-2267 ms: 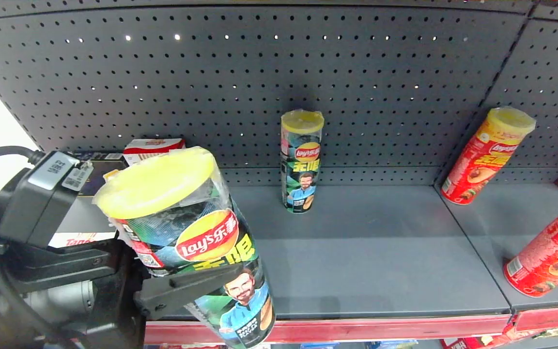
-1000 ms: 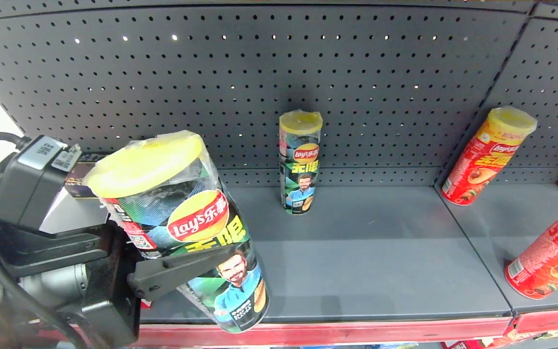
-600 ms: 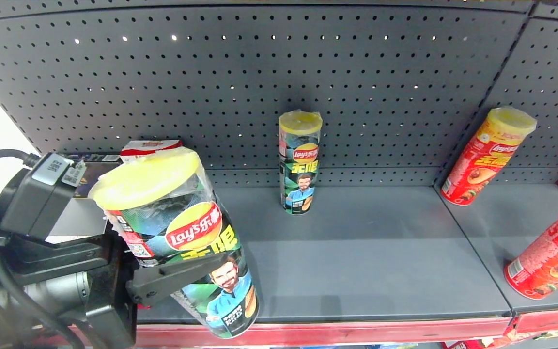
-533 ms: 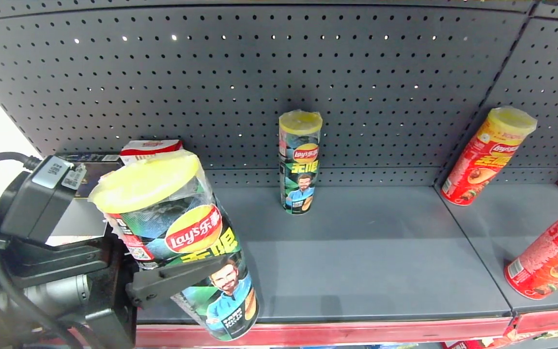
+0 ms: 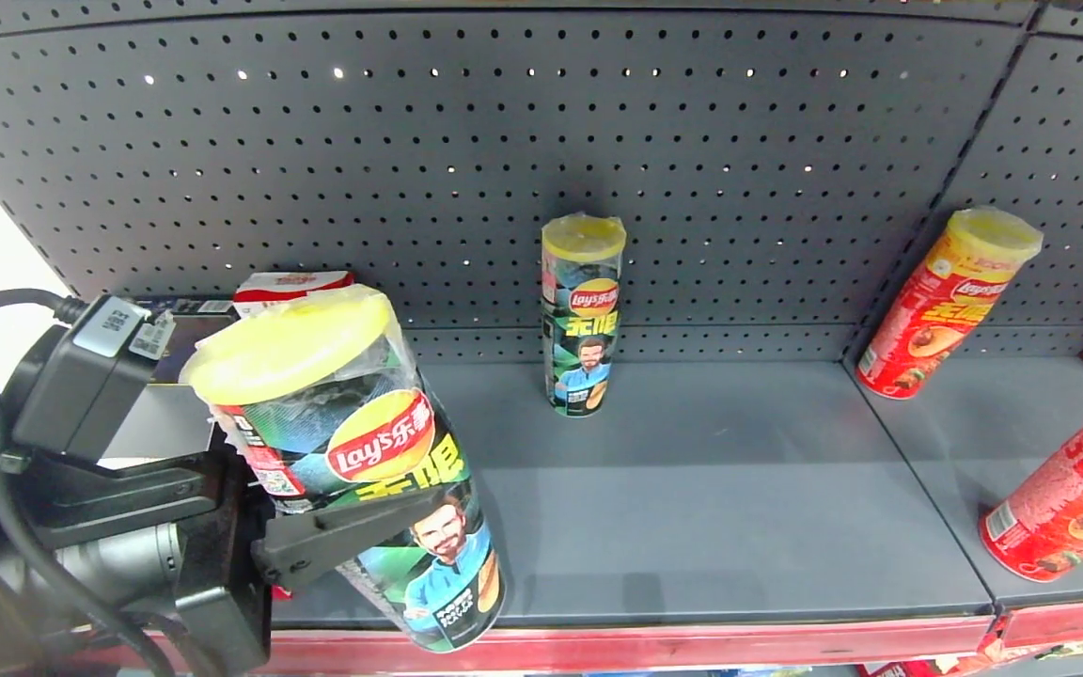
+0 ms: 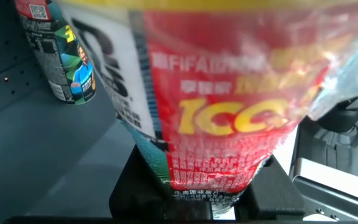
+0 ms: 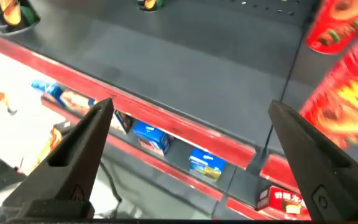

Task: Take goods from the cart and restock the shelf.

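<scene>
Head view first: your left gripper (image 5: 382,527) is clamped on the tall cardboard chip can with the yellow plastic lid and green-and-black label (image 5: 353,423), one black finger crossing its front below the middle. You have that can at the front left of the flat grey metal shelf (image 5: 720,508), its base down over the red front rail (image 5: 692,644); whether it touches the shelf, you cannot tell from here. A second can of the same green-and-black kind (image 5: 583,315) stands upright at the back, just in front of the dark perforated back panel (image 5: 504,169), well apart from the one you hold. A red-and-white carton (image 5: 290,280) peeks out behind the held can's lid. On the neighbouring section to the right sit a red chip can with a yellow lid (image 5: 946,301) at the back and another red can (image 5: 1068,498) nearer the front. Over to the left wrist view: the held can looms right up close, red panel with yellow lettering facing you, black fingers pressed on either side low down, and the standing can is farther back on the shelf. Now the right wrist view: your right gripper (image 7: 191,106) has its two black fingers spread wide apart with nothing between them, out in front of the red rail, with blue packets (image 7: 151,137) on the level below.
</scene>
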{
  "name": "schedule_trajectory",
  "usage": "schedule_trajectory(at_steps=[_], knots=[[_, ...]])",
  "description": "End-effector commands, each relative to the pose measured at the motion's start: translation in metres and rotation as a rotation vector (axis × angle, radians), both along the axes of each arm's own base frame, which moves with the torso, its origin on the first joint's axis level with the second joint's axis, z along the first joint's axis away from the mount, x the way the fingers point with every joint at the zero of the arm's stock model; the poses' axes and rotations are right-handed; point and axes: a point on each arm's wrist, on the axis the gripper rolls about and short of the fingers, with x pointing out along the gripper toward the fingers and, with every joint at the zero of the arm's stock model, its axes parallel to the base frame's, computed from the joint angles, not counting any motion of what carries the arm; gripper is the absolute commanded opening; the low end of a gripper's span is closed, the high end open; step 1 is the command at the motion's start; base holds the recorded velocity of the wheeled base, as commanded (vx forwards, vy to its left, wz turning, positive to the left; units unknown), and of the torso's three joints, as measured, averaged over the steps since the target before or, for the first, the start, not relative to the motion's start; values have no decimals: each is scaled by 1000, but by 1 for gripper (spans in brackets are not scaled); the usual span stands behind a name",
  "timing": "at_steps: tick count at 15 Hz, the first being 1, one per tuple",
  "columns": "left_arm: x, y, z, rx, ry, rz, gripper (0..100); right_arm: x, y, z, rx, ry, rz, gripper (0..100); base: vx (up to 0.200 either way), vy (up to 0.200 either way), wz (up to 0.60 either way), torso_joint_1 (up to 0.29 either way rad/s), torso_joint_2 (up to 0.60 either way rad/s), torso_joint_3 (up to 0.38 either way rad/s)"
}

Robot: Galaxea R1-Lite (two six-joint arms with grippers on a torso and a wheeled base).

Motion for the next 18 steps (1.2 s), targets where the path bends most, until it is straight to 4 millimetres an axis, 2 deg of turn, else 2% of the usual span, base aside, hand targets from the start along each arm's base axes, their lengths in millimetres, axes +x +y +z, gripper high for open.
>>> schedule_trajectory(at_steps=[1, 3, 7, 14, 18], knots=[[4, -2, -2, 5, 11, 1, 0, 24, 6, 15, -27, 67, 48, 100, 0, 0, 0, 0, 0, 0], [6, 2, -2, 3, 7, 22, 0, 48, 17, 25, -43, 130, 121, 100, 0, 0, 0, 0, 0, 0], [5, 4, -4, 1, 2, 27, 0, 91, 38, 30, -54, 144, 180, 100, 0, 0, 0, 0, 0, 0], [1, 6, -9, -1, 1, 31, 0, 138, 66, 47, -74, 179, 228, 100, 0, 0, 0, 0, 0, 0], [2, 6, -6, -6, -12, 33, 0, 170, 96, 57, -78, 149, 264, 100, 0, 0, 0, 0, 0, 0]])
